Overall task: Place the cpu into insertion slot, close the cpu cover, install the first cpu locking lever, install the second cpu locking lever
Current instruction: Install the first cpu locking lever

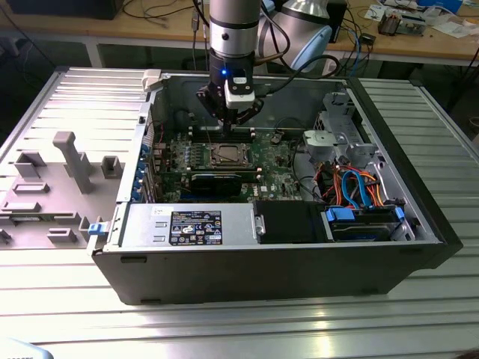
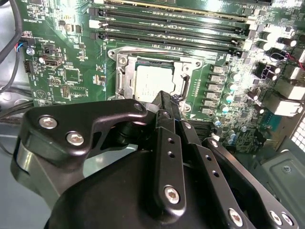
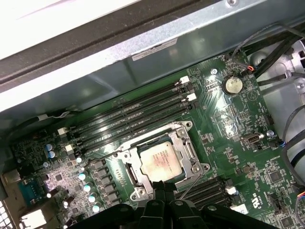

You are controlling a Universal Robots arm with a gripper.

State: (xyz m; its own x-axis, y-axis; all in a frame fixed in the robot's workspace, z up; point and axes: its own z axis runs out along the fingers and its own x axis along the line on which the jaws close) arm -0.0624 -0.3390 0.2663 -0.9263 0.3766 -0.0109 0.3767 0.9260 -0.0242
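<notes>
The cpu (image 3: 161,162), a silvery square chip, lies flat in the insertion slot (image 2: 122,60) on the green board. The slot's contact field is hidden under it. The cpu cover (image 3: 187,145), a silver frame, lies down around the chip. A thin wire lever (image 3: 193,183) runs slanted along one side of the socket. My gripper (image 2: 167,98) hangs just above the socket's edge, its black fingers pressed together with nothing between them. In the exterior view the gripper (image 1: 228,126) stands upright over the cpu (image 1: 224,155), inside the open computer case.
Long black memory slots (image 3: 138,112) run beside the socket, and a coin battery (image 3: 232,85) sits further off. The case's metal wall (image 3: 119,57) rises behind them. In the exterior view, a power supply (image 1: 196,226) and coloured cables (image 1: 359,187) lie nearer the front.
</notes>
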